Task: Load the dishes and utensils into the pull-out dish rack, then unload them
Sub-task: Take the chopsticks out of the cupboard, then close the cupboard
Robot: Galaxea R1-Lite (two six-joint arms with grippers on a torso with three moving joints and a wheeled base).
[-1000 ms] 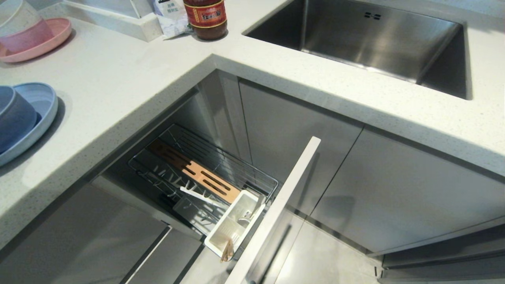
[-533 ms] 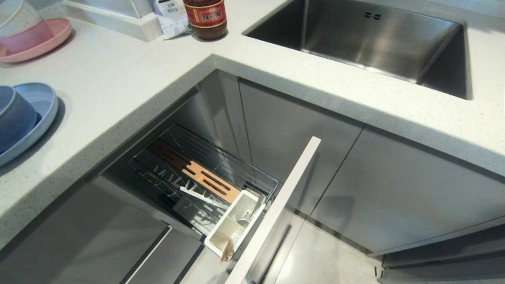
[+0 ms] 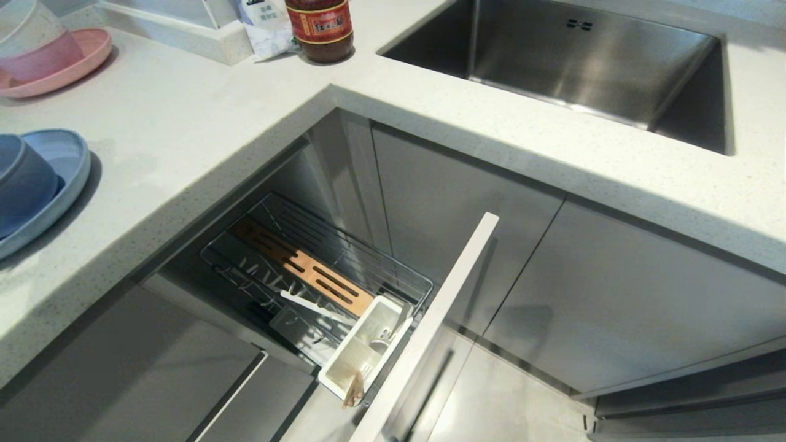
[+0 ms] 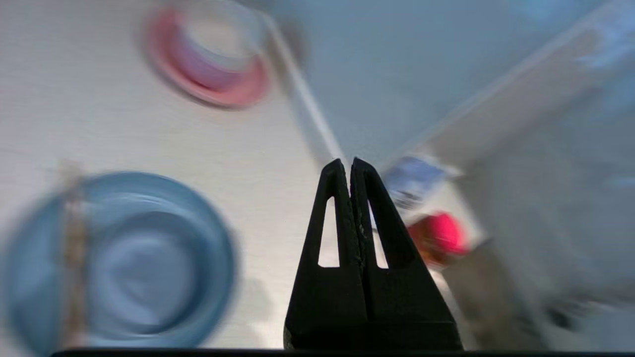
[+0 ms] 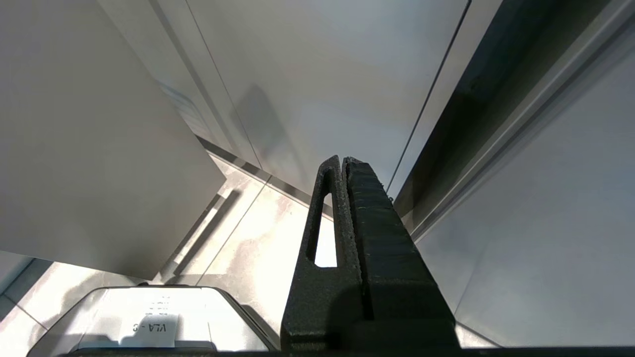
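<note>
The light-blue plate (image 3: 67,166) sits at the counter's left edge with the light-blue bowl (image 3: 24,184) standing in it. Under the counter, the pull-out dish rack (image 3: 319,258) is drawn out behind its pale front (image 3: 439,313). Its white utensil box (image 3: 362,350) holds the fork (image 3: 385,334) and the chopsticks (image 3: 354,387). My left gripper (image 4: 347,161) is shut and empty above the counter, beside the plate (image 4: 213,258) and bowl (image 4: 139,272). A blurred light-brown streak crosses the plate's far side. My right gripper (image 5: 343,158) is shut and parked low by the cabinet fronts.
A pink plate (image 3: 73,67) with a white-and-pink bowl stands at the counter's back left. A red-capped bottle (image 3: 320,27) and a packet (image 3: 267,27) stand at the inner corner. The steel sink (image 3: 583,67) lies at the right. The rack's wooden strip (image 3: 304,267) is bare.
A faint shadow on the counter beside the blue plate has shifted. Dishes, rack and utensils stand as before.
</note>
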